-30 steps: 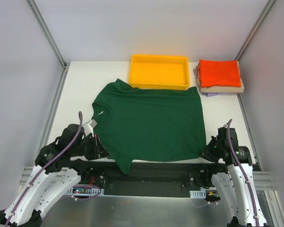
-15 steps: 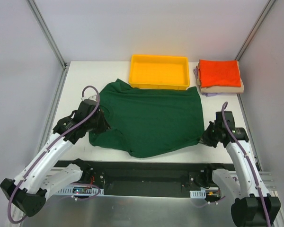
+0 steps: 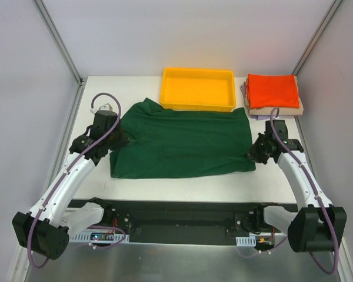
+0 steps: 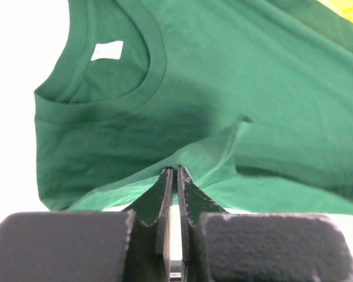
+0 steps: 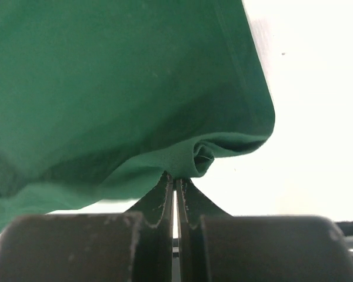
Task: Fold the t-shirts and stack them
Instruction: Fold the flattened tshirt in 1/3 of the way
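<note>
A large dark green t-shirt [image 3: 182,144] lies across the middle of the white table [image 3: 182,188], its near part folded back over itself. My left gripper [image 3: 119,141] is shut on the green t-shirt's cloth at its left side; the pinched fold [image 4: 191,161] sits just below the collar [image 4: 156,64]. My right gripper [image 3: 254,154] is shut on the shirt's right corner, where the cloth bunches [image 5: 203,158]. At the back right, folded t-shirts are stacked: orange-red [image 3: 273,90] on top, tan [image 3: 276,110] beneath, lavender [image 3: 254,116] at the bottom edge.
A yellow plastic tray [image 3: 197,106] stands at the back centre, touching the green shirt's far edge. Metal frame posts [image 3: 59,41] rise at both back corners. The arms' base rail [image 3: 182,220] runs along the near edge.
Both grippers have carried the shirt's near edge away from the table's front, toward the back. The shirt went from lying spread flat to partly folded over.
</note>
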`<state>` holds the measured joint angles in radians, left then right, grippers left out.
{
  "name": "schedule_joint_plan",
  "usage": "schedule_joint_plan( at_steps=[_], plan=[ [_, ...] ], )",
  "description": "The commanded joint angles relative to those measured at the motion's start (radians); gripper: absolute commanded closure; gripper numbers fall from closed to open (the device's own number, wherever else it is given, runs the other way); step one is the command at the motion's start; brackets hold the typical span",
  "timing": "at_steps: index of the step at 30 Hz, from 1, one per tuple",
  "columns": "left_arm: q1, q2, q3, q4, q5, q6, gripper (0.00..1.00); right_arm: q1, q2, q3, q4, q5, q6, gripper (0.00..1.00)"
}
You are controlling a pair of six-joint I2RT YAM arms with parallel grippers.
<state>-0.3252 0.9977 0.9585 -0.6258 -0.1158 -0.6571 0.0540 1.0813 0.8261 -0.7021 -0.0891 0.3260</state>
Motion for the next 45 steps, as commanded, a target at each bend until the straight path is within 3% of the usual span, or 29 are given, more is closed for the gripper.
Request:
schedule_joint_plan(
  at_steps=[1, 19, 24, 29, 30, 31, 33, 35, 36, 37, 39, 42, 45],
  plan=[
    [0.008, 0.009, -0.004, 0.164, -0.045, 0.070, 1.00, -0.013, 0.051, 0.061, 0.072, 0.029, -0.019, 0.99],
    [0.029, 0.179, -0.004, 0.437, -0.015, 0.295, 1.00, -0.028, 0.129, 0.051, 0.138, 0.083, -0.001, 0.97],
    [0.054, 0.275, 0.019, 0.451, -0.021, 0.300, 1.00, -0.033, 0.204, 0.065, 0.174, 0.083, 0.001, 0.94],
    [0.100, 0.438, 0.074, 0.529, -0.018, 0.310, 1.00, -0.039, 0.334, 0.117, 0.257, 0.190, 0.008, 0.87],
    [0.113, 0.484, 0.100, 0.532, -0.013, 0.309, 0.94, -0.042, 0.369, 0.140, 0.280, 0.210, 0.001, 0.84],
    [0.124, 0.522, 0.138, 0.531, -0.002, 0.306, 0.84, -0.045, 0.402, 0.169, 0.280, 0.222, -0.005, 0.73],
    [0.144, 0.597, 0.227, 0.497, 0.018, 0.303, 0.79, -0.045, 0.460, 0.241, 0.263, 0.241, -0.027, 0.51],
    [0.153, 0.645, 0.304, 0.401, 0.005, 0.286, 0.47, -0.046, 0.488, 0.298, 0.224, 0.235, -0.039, 0.33],
    [0.153, 0.644, 0.316, 0.365, -0.001, 0.271, 0.19, -0.045, 0.483, 0.301, 0.214, 0.214, -0.051, 0.24],
    [0.153, 0.628, 0.309, 0.356, -0.001, 0.260, 0.01, -0.042, 0.465, 0.295, 0.210, 0.192, -0.056, 0.19],
    [0.153, 0.570, 0.261, 0.348, 0.018, 0.237, 0.01, -0.028, 0.404, 0.248, 0.216, 0.167, -0.077, 0.03],
    [0.153, 0.445, 0.142, 0.348, 0.069, 0.168, 0.01, -0.003, 0.294, 0.138, 0.223, 0.115, -0.091, 0.04],
    [0.153, 0.333, 0.007, 0.356, 0.194, 0.090, 0.01, 0.046, 0.206, 0.018, 0.297, -0.032, -0.104, 0.04]
  ],
)
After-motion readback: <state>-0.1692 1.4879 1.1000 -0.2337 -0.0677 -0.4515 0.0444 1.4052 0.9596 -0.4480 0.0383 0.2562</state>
